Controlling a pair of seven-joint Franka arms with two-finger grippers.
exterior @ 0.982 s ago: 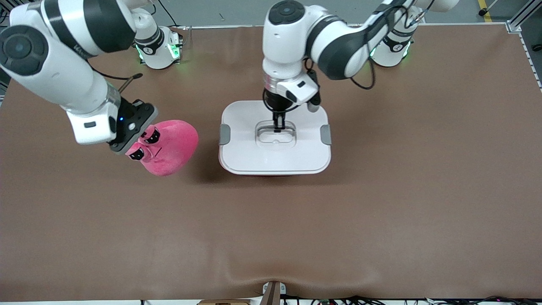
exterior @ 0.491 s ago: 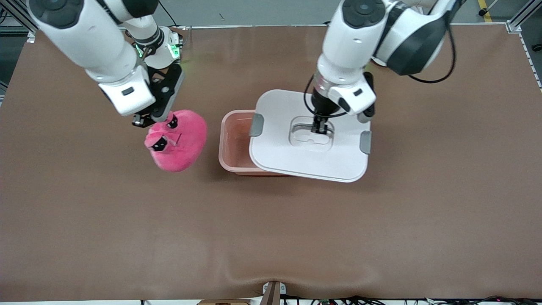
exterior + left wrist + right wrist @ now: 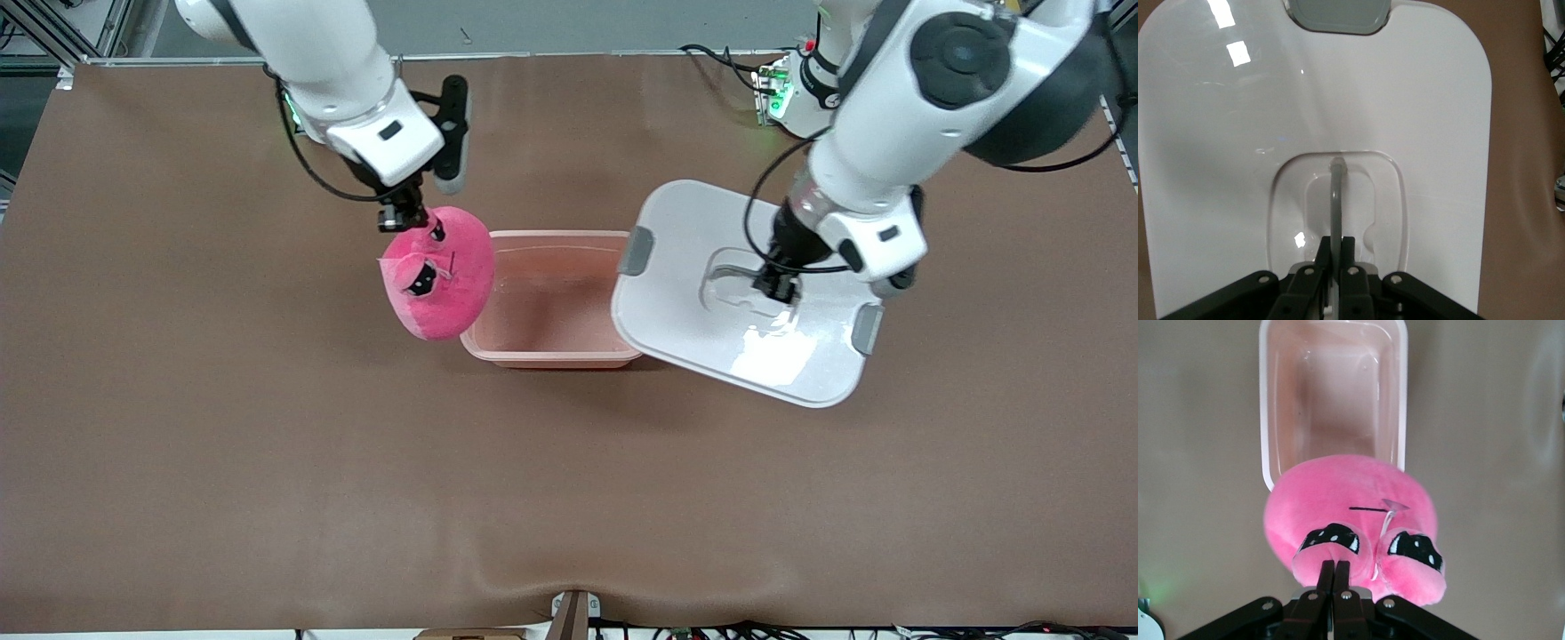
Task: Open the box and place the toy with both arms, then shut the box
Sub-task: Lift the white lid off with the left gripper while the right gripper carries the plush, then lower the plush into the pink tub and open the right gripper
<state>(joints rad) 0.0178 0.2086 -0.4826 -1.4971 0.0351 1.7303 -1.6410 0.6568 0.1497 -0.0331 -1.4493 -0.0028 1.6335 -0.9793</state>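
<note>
The pale pink tub of the box (image 3: 551, 356) stands open on the table, also in the right wrist view (image 3: 1333, 407). My right gripper (image 3: 402, 216) is shut on a nub of the hot-pink toy (image 3: 440, 276), which hangs over the tub's rim at the right arm's end; it shows in the right wrist view (image 3: 1351, 500), gripper (image 3: 1336, 568). My left gripper (image 3: 776, 286) is shut on the lid's handle (image 3: 1337, 200) and holds the white lid (image 3: 711, 320) tilted in the air, over the tub's end toward the left arm and the table beside it. The lid fills the left wrist view (image 3: 1405, 133), gripper (image 3: 1336, 241).
The brown table mat (image 3: 267, 462) spreads all around the tub. The arm bases stand along the table's edge farthest from the front camera (image 3: 787, 93). A small fixture (image 3: 573, 613) sits at the table's nearest edge.
My left gripper lifted the lid off the tub and carried it toward the left arm's end. My right gripper raised the toy from the table and brought it to the tub's rim.
</note>
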